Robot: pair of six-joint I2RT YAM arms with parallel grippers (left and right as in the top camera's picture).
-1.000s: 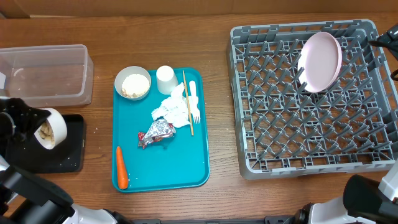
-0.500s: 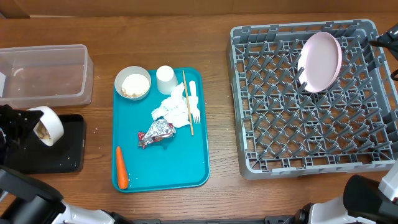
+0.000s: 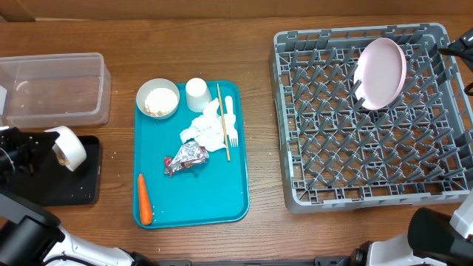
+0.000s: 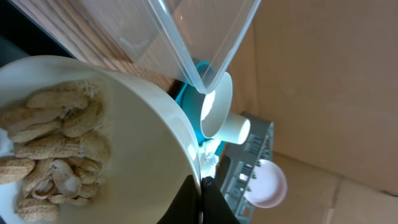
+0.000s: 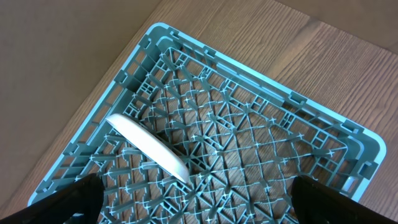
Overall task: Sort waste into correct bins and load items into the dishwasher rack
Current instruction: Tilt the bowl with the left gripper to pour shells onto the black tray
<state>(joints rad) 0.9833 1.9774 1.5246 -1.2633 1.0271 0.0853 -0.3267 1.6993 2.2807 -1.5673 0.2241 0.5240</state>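
My left gripper [image 3: 50,150] is shut on the rim of a small white bowl [image 3: 70,148], held tilted on its side above the shallow black tray [image 3: 83,185]. In the left wrist view the bowl [image 4: 143,155] holds pale nuts [image 4: 56,143], and the jaws [image 4: 200,194] pinch its rim. The clear tub [image 3: 52,89] stands behind. The teal tray [image 3: 222,203] carries a second bowl of crumbs [image 3: 157,100], a cup [image 3: 196,94], a stick [image 3: 223,129], a fork [image 3: 230,122], a napkin [image 3: 203,131], a foil wrapper [image 3: 185,157] and a carrot [image 3: 144,198]. The pink plate [image 3: 380,72] stands in the grey rack [image 3: 369,148]. My right gripper [image 5: 199,193] is open above the rack.
A few white crumbs lie on the black tray and the wood beside it. The rack fills the right side of the table, and the plate [image 5: 149,146] stands on edge between its pegs. Bare wood lies between the teal tray and the rack.
The left gripper has tipped the bowl further over the black tray and shifted it slightly right. The right arm has not moved.
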